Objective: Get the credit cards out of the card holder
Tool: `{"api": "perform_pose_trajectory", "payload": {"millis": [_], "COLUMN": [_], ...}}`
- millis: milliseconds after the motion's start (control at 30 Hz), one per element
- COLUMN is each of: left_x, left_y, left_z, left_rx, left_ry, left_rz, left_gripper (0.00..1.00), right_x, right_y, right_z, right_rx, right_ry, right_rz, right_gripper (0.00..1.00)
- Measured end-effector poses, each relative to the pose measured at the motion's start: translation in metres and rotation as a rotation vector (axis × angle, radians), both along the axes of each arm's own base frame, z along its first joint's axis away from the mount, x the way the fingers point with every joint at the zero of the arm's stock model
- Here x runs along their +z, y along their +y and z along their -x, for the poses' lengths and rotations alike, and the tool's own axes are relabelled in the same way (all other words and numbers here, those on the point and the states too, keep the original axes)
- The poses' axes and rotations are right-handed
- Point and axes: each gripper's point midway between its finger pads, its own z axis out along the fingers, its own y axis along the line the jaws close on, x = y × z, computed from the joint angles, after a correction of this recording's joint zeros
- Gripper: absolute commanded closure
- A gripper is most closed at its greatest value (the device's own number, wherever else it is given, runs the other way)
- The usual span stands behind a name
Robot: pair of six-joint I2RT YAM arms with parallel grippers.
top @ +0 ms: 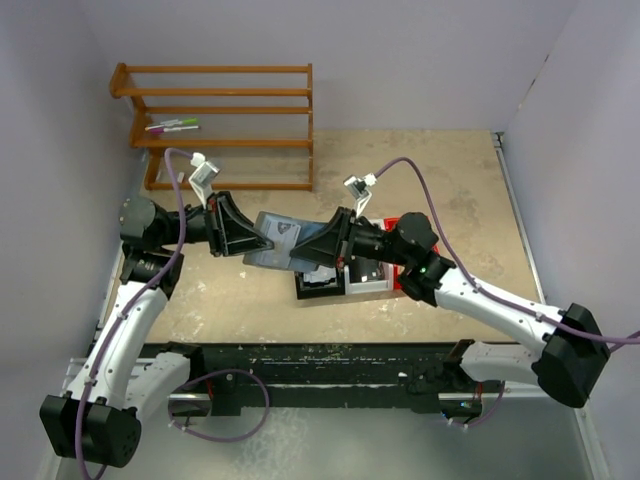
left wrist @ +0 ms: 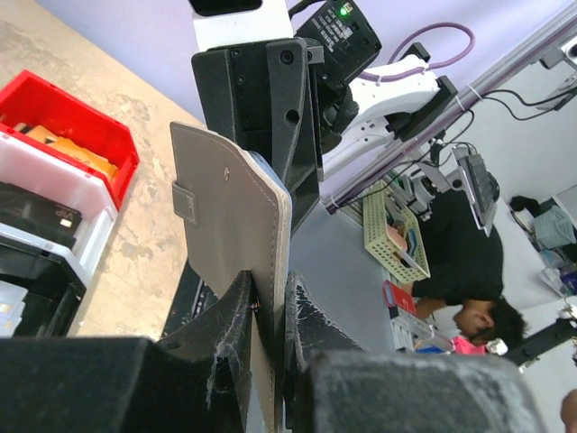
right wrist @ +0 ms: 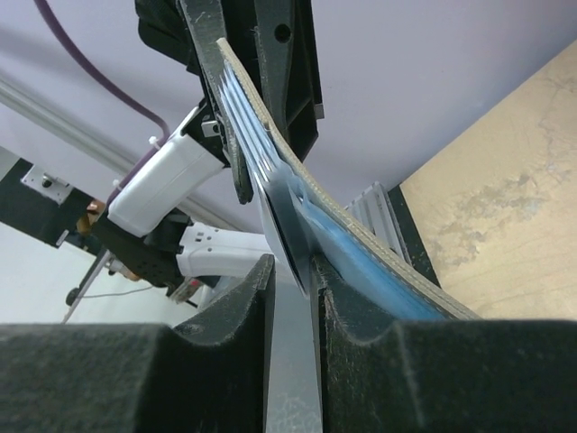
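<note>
Closest in, on the left wrist view, the left gripper has its two black fingers pressed onto the bottom edge of the card holder. It pinches the holder so that the grey cover, with its small tab, stands up from between them. From overhead, the holder hangs in the air above the middle of the worktop, touching nothing below. The left arm has it from the left side and the other arm meets it from the right.

The right gripper comes in at the holder's open side. Its fingers stand a narrow gap apart. A pale silvery card lies in that gap, sticking out of the holder's blue lining. I cannot tell whether the pads are gripping the card or only standing either side of it. No other cards can be made out from here.

Under the right gripper, nearer the worktop's front edge, three small bins sit side by side and touching: a black bin, a white bin and a red bin. Each has something in it, too small to name.

A wooden rack stands against the back wall at the far left corner. A couple of markers lie on one of its shelves.
</note>
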Motion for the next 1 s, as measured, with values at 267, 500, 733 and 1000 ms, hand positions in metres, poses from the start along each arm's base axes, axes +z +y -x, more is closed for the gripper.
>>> {"api": "perform_pose_trajectory", "payload": {"millis": [267,500,733,1000], "left_x": [-0.011,-0.014,-0.008,-0.005], "left_y": [0.002,0.000,-0.002,-0.002], "left_z": [-0.015,-0.012,0.000,0.003], "left_rx": [0.078,0.060,0.005,-0.007], "left_ry": [0.000,0.021,0.031,0.034], "left_rz": [-0.021,-0.030,-0.021,-0.017], "left_gripper": [0.93,0.92,0.90,0.88], "right_x": [-0.012,-0.012,-0.008,-0.007], "right_y": [0.008,0.001,-0.012,-0.015], "right_z": [-0.014,-0.008,0.003,0.004], "right_rx": [-0.019,-0.026,-0.039,-0.044], "right_ry": [0.039,0.035,0.007,0.002], "right_rz": [0.049,0.047,0.011,0.006], "right_gripper": [1.00,1.00,1.00,0.70]}}
